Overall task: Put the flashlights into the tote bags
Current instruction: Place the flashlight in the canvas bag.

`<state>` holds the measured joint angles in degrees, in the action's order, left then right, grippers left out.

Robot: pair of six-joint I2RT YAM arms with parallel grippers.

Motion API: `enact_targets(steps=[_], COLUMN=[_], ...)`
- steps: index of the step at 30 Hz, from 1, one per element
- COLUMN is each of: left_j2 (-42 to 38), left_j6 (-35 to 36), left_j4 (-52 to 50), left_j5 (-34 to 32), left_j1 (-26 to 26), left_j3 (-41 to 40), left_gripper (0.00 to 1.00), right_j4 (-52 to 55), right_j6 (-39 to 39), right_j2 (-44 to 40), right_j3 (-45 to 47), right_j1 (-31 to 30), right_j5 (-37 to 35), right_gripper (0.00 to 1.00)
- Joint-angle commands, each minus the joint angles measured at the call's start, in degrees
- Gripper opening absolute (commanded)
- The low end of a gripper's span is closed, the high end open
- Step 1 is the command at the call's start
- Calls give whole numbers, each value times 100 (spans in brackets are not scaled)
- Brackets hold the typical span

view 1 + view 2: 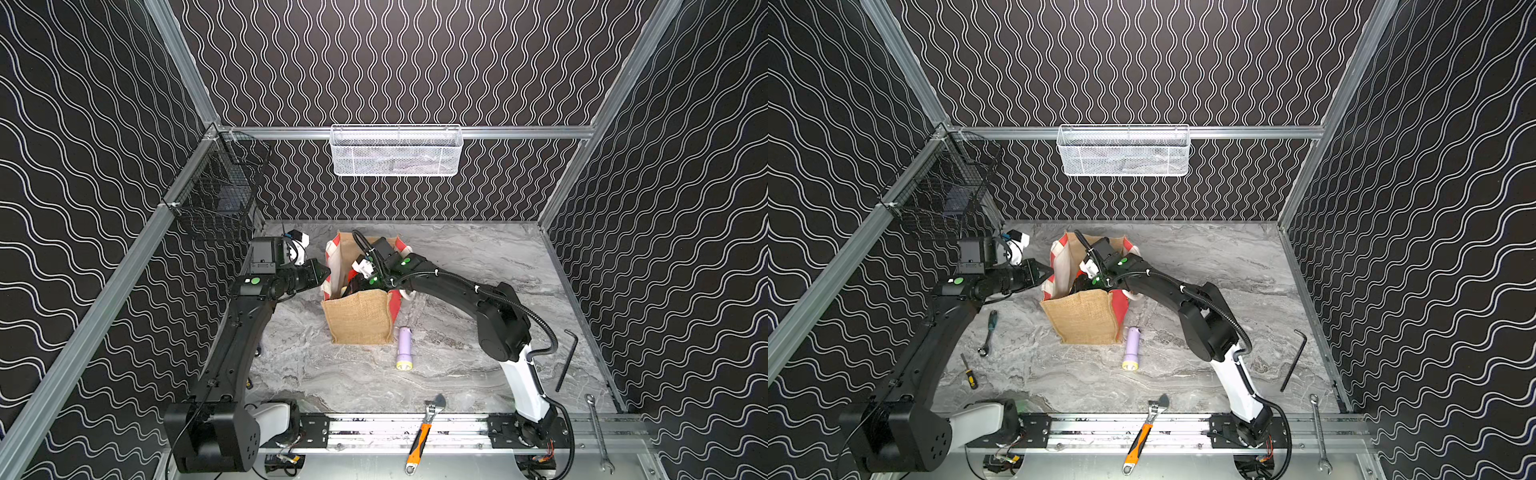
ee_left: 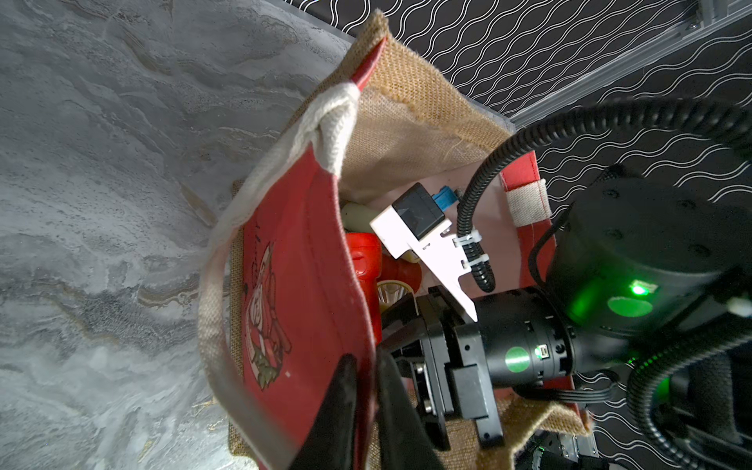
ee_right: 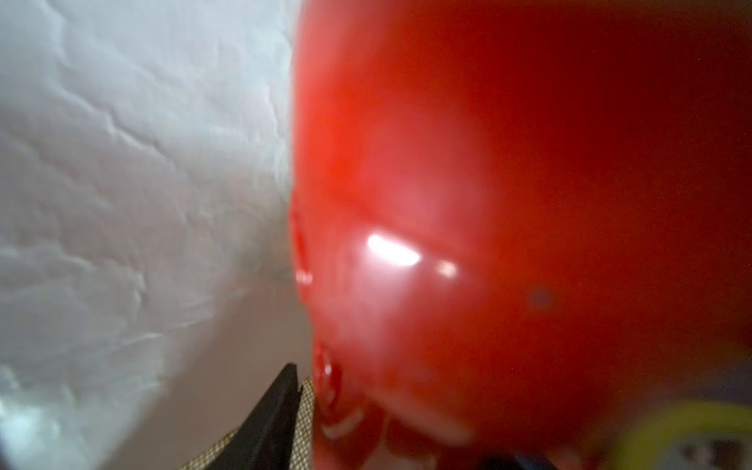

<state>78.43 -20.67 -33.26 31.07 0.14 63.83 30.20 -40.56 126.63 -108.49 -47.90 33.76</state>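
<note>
The left gripper (image 2: 365,360) is pinched shut on the red wall of the one tote bag (image 1: 359,318). The right gripper (image 2: 401,315) is inside the bag and is partly open. A blurred red flashlight (image 3: 488,244) is close against it. One lilac flashlight (image 1: 404,348) lies on the bench (image 1: 457,374) just beside the bag.

Black walls (image 1: 395,62) patterned with white wavy lines close in a grey marble-look tabletop (image 1: 478,257) on three sides. Aluminium rails (image 1: 519,132) frame the enclosure. A white mesh basket (image 1: 396,151) hangs from the back rail, and a black wire basket (image 1: 216,187) hangs on the left rail, near the corner. Even light falls across the stone-patterned surface.
</note>
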Motion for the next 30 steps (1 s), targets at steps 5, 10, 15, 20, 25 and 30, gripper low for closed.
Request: enact_targets(steps=[5, 10, 15, 20, 25, 30], left_j2=[-37, -55, -75, -107, -118, -96], left_j6=[65, 58, 61, 59, 62, 61], left_j4=[92, 100, 98, 98, 93, 92], left_j5=[7, 13, -13, -17, -22, -18], left_j1=[3, 3, 3, 3, 3, 3], left_j3=[17, 18, 10, 6, 18, 21], left_gripper=[15, 15, 15, 16, 16, 16], right_j4=[178, 69, 82, 476, 876, 859], right_j6=[110, 131, 314, 564, 842, 1031], right_j2=[23, -85, -243, -363, -573, -979], right_j3=[-140, -118, -187, -374, -445, -316], right_j1=[-9, -11, -11, -8, -2, 5], right_j5=[71, 96, 66, -273, -831, -1199], right_gripper=[69, 72, 73, 75, 75, 74])
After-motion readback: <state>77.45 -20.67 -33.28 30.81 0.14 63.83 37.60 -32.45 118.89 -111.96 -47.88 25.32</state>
